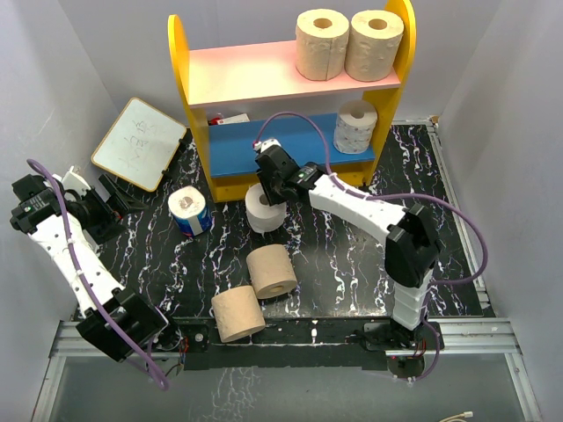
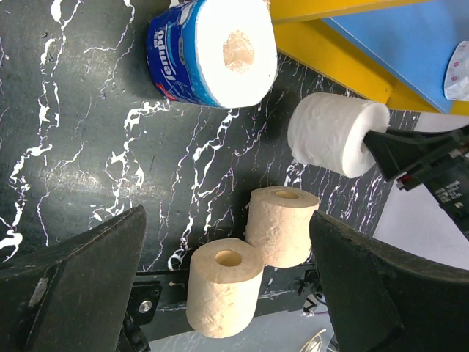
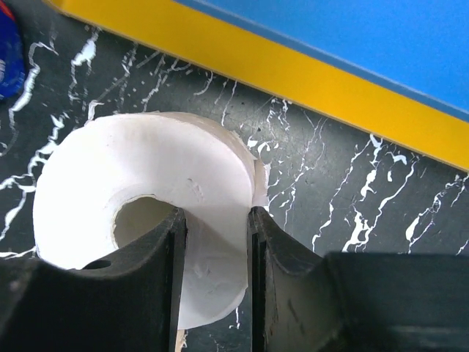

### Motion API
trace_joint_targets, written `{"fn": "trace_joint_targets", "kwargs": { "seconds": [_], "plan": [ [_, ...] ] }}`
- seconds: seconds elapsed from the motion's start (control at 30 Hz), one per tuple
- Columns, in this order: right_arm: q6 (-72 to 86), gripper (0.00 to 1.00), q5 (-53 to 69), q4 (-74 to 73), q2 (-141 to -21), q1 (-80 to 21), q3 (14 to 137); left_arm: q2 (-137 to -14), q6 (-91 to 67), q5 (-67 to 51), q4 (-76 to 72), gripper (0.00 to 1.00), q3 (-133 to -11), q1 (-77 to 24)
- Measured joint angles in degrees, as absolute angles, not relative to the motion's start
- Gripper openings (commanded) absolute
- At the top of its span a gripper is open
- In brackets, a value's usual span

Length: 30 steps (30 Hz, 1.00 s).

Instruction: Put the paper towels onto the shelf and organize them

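Right wrist view: a white paper towel roll [image 3: 146,183] is gripped through its wall by the right hand [image 3: 215,220], one finger inside the core, axis roughly upright, at the worktop [image 3: 330,183]. Just beyond, across the upper frame, the shelf's blue lower board [image 3: 366,44] is seen. The left hand [image 2: 227,220] is held open, well apart.

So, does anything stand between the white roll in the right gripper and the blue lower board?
Nothing visible does. The right gripper holds the white roll just in front of the blue lower board, whose middle is bare; another white roll stands at its right end.
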State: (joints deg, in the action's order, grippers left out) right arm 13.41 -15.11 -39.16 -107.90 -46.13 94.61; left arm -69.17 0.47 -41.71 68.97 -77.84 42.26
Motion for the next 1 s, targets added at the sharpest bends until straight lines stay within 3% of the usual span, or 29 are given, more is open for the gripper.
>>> {"fn": "trace_joint_targets", "kwargs": {
  "seconds": [0.43, 0.73, 1.0],
  "plan": [
    [17.2, 0.00, -23.9, -40.8, -104.8, -46.1, 94.7, -69.5, 0.4, -41.9, 69.0, 0.91, -77.8, 42.3],
    [36.6, 0.00, -38.5, -48.0, -101.0, -45.7, 97.1, -69.5, 0.4, -41.9, 68.9, 0.90, -77.8, 42.3],
    [58.9, 0.00, -54.0, -59.6, -103.3, -45.6, 110.0, -68.7, 0.4, -41.8, 68.6, 0.90, -76.9, 42.3]
  ]
}}
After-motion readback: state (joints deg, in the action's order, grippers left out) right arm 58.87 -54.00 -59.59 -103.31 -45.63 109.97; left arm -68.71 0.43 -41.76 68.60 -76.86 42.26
